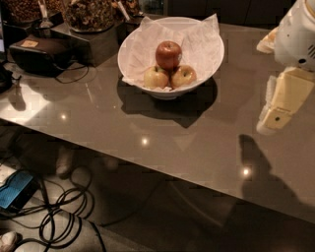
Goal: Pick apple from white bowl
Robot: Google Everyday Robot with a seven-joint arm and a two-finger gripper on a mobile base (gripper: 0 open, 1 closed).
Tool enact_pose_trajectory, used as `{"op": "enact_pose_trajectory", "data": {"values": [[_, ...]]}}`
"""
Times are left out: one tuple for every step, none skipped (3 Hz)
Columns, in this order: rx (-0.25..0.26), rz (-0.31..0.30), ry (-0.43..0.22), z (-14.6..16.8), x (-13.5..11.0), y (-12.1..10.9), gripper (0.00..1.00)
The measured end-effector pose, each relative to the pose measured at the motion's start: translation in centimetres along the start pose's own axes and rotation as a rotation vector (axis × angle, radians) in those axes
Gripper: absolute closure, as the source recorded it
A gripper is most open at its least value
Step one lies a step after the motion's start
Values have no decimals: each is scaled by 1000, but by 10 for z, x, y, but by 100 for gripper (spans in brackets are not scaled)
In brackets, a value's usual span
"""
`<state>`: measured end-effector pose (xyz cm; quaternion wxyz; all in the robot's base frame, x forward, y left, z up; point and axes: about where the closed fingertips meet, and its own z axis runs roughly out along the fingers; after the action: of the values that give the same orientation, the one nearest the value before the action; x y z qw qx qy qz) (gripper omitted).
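Note:
The deep red apple point(168, 54) sits on top of two paler yellow-green apples point(156, 77) in the white bowl point(206, 61), which is lined with crinkled white paper and stands at the back middle of the grey table point(162, 128). My gripper point(270, 123) hangs at the right edge of the camera view, pointing down over the table. It is well to the right of the bowl, nearer the camera, and apart from it. It holds nothing that I can see.
Dark containers of brown snacks point(88, 15) stand at the back left. A black case point(39, 54) with a cable lies left of the bowl. Cables and a blue device point(17, 189) lie on the floor below the table's front edge.

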<state>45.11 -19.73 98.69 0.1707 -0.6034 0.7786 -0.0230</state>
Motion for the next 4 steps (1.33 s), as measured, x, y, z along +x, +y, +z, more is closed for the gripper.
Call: {"op": "enact_pose_trajectory", "data": {"values": [[-41,19,-7,3,-47,-24,0],[-31,55,-18,12,-114,-65,0],[-9,1,-82,10,-167,-71,0],[3,9,-116,15,-177,-79,0]]}}
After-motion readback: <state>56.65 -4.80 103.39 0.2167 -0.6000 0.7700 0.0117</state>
